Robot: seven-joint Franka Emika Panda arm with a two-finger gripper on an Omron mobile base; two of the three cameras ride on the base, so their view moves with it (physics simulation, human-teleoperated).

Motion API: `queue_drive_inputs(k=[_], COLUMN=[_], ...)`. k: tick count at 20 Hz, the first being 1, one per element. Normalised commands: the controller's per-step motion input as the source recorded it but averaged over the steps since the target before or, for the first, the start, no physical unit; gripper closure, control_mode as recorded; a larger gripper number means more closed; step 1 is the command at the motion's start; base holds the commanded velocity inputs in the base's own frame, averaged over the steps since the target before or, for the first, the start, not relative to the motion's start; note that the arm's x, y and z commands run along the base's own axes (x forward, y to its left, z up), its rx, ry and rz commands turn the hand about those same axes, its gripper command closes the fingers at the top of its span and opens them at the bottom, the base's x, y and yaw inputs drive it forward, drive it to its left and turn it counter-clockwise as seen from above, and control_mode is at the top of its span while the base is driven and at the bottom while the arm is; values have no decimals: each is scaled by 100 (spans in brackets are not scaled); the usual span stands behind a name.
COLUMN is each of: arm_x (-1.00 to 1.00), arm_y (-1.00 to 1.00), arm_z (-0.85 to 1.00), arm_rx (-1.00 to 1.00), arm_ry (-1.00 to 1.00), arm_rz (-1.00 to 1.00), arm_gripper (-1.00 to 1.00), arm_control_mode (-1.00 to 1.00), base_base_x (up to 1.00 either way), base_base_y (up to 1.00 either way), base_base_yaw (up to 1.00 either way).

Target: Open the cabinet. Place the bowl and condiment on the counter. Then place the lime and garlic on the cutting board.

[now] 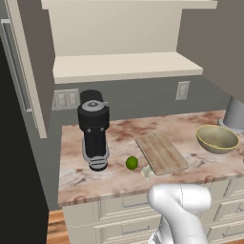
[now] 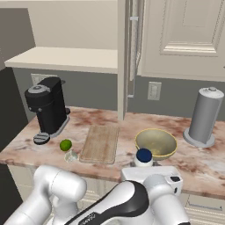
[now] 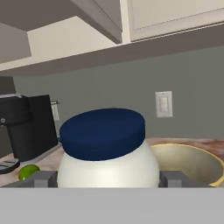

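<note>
Two grey fingertips (image 3: 43,178) flank the condiment (image 3: 105,148) in your hand view, one at each side of its white body, jaws spread wide. You cannot tell whether the pads actually touch the jar or only bracket it. Your arm reaches low over the counter's (image 2: 211,165) front edge, the white hand lying roughly level just in front of the jar. In the right base view, the gripper (image 2: 147,169) sits right below the jar's dark blue lid, with the bowl (image 2: 156,143) just behind it and close by.

You have the cabinet (image 2: 184,35) open: one door stands edge-on at the middle of the right base view, and the cream shelf inside is visible. The cutting board (image 2: 100,143) lies flat to the left of the bowl. The lime (image 2: 65,145) rests on the marble just left of the board, and the garlic (image 2: 71,155) sits beside it, slightly nearer the front edge. A black coffee machine (image 2: 47,107) stands behind them, and a grey paper-towel holder (image 2: 203,116) stands at the far right.
</note>
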Motion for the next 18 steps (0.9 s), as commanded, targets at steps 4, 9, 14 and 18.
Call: queue_drive_inputs(k=[4,9,14,18], arm_x=[15,17,20,20], arm_y=[-4,-1,-1,-2], arm_z=[-16,-18,-20,-19], arm_rx=[0,0,0,0], arm_ry=[0,0,0,0], arm_rz=[0,0,0,0], arm_gripper=[100,100,100,100], arm_control_mode=[-100,-100,-100,-100], base_base_x=[0,0,0,0], base_base_y=[0,0,0,0], base_base_yaw=[0,0,0,0])
